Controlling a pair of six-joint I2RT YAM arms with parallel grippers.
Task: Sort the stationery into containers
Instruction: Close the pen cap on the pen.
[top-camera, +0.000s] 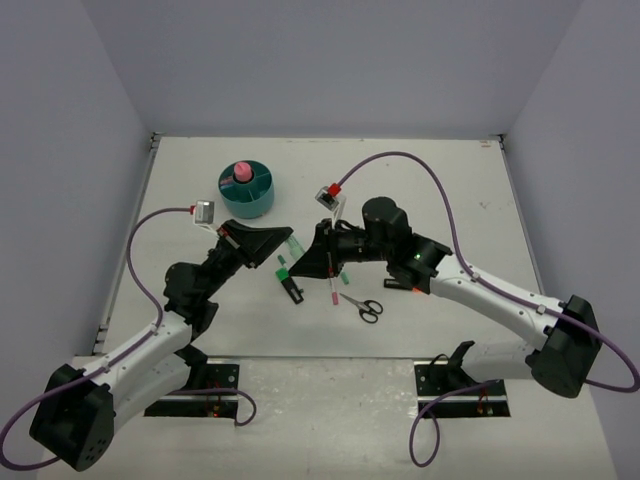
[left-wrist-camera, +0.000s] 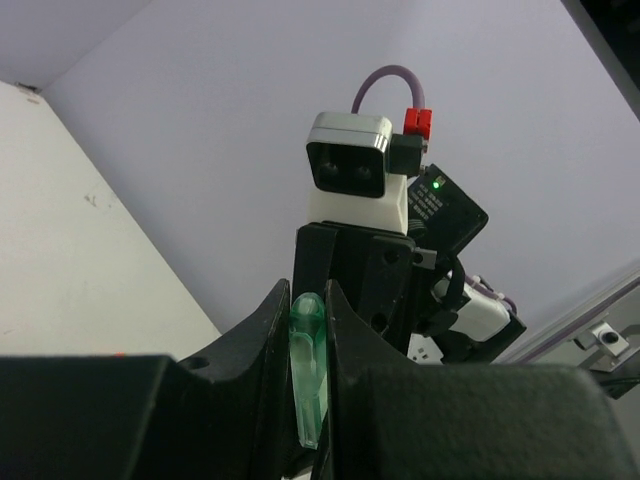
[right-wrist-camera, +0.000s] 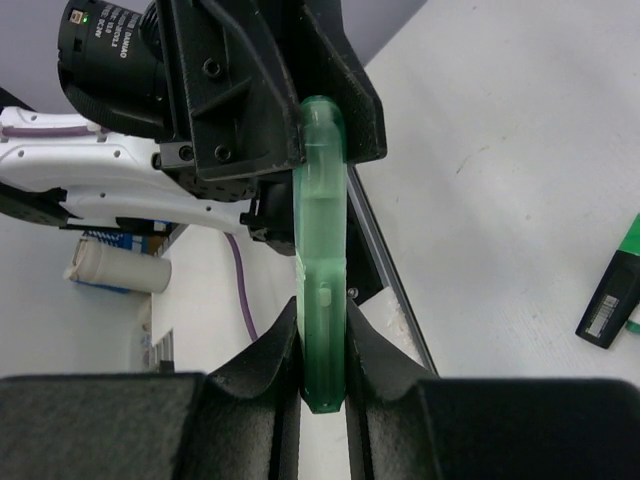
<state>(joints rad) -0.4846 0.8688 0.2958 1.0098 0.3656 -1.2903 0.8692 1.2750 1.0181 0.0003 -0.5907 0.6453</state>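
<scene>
Right claw pinches one end of a clear-green marker, jaws narrow. Left claw clamps the other end, at 12 o'clock in right wrist cam. Only top cam shows teal organizer w/ pink roll at 11 o'clock of the claws, and scissors at 4 o'clock on tabletop.

White desk carrying a teal organizer upper left of centre; a black-and-green marker and scissors lie mid-frame.
</scene>
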